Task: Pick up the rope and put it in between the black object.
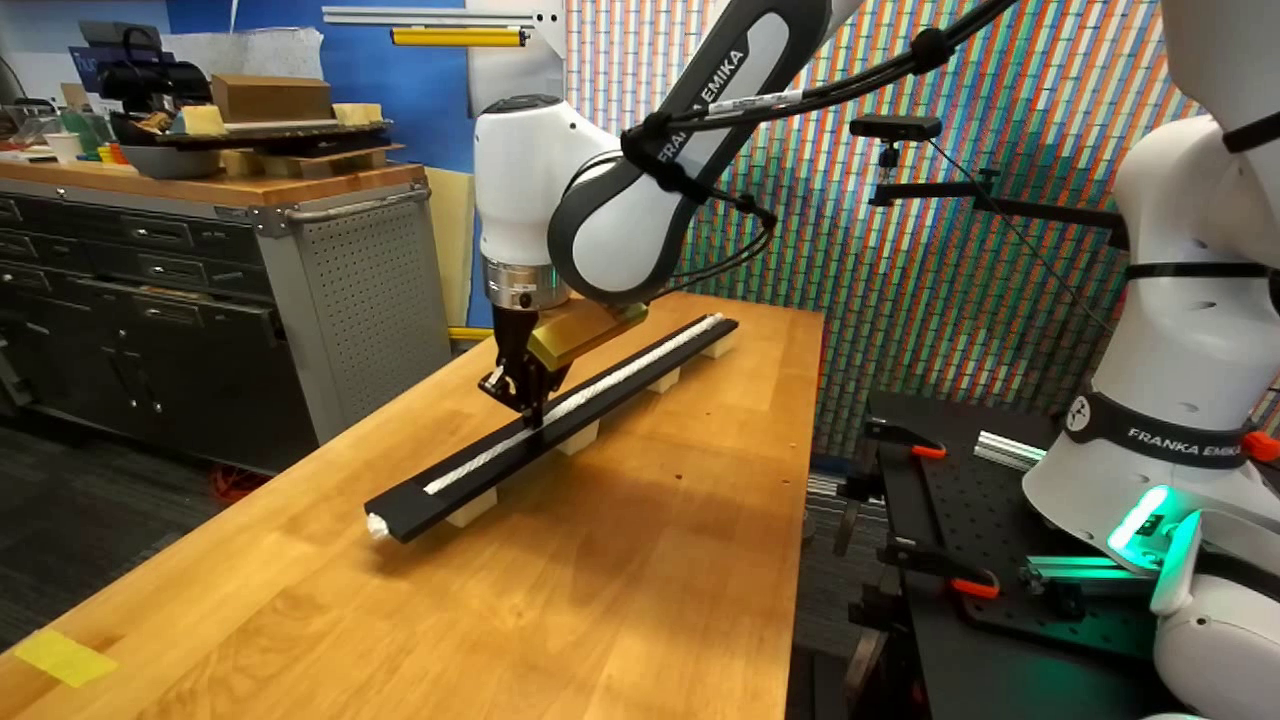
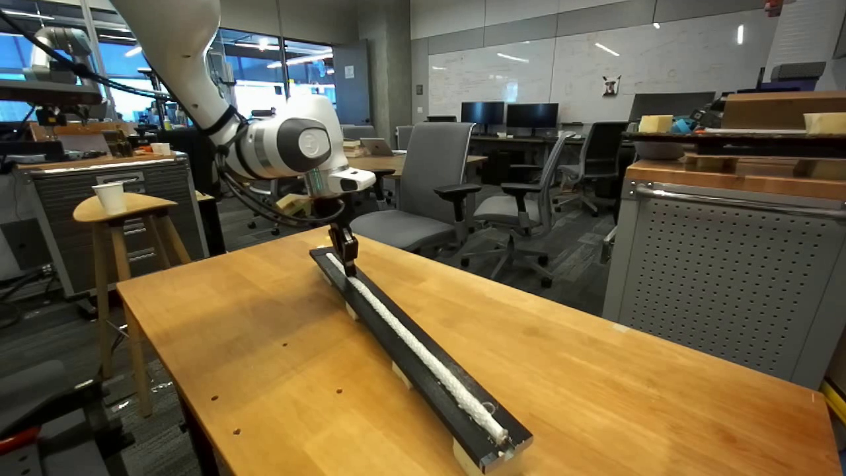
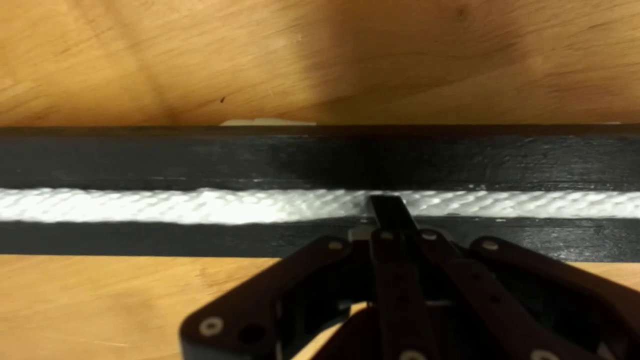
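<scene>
Running lengthwise along the groove of the black object [image 3: 125, 160] is the white rope [image 3: 125, 205], which also shows in both exterior views as a pale stripe [image 1: 640, 365]. A white tuft [image 1: 377, 526] pokes out at the bar's end, beyond a stretch where black covers the line. My gripper [image 3: 386, 200] points down over the groove with its fingers pressed together. Its tips overlap the rope and seem to touch its top; the contact itself is hidden. Left of the tips in the wrist view the rope looks wider and slightly over the groove's lower edge; to the right it lies narrower.
Several pale wooden blocks [image 1: 580, 438] hold the bar above the wooden table [image 1: 640, 580]. Yellow tape [image 1: 65, 657] marks a table corner. A grey cabinet [image 1: 360, 290], office chairs [image 2: 423, 198] and a white Franka arm base [image 1: 1150, 450] stand around the table.
</scene>
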Controlling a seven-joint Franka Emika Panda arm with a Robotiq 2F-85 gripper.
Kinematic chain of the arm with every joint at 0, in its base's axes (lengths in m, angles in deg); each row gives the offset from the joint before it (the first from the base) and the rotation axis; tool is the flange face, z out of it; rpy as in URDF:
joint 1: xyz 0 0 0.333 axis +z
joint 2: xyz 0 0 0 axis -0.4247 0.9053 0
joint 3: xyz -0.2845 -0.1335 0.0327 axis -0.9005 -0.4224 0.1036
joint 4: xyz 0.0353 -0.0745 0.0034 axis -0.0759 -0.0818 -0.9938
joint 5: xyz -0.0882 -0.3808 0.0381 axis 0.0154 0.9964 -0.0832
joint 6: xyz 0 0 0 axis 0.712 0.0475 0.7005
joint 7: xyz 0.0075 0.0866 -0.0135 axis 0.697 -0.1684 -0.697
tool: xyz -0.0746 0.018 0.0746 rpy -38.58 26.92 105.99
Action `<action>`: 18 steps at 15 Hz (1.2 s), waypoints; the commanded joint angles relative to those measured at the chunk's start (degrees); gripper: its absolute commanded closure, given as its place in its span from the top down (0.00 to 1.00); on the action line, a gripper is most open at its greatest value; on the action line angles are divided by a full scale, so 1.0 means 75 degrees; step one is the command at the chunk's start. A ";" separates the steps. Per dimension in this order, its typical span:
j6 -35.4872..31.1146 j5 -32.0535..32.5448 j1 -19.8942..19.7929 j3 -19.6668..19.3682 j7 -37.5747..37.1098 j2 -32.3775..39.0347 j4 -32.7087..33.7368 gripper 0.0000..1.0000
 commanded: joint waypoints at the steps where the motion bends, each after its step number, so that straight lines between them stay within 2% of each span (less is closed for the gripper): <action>1: -0.0144 0.0072 -0.0136 -0.0110 0.0085 -0.0297 -0.0425 0.00; 18: -0.0621 -0.0012 -0.0465 -0.0262 0.0093 -0.0576 -0.0960 0.00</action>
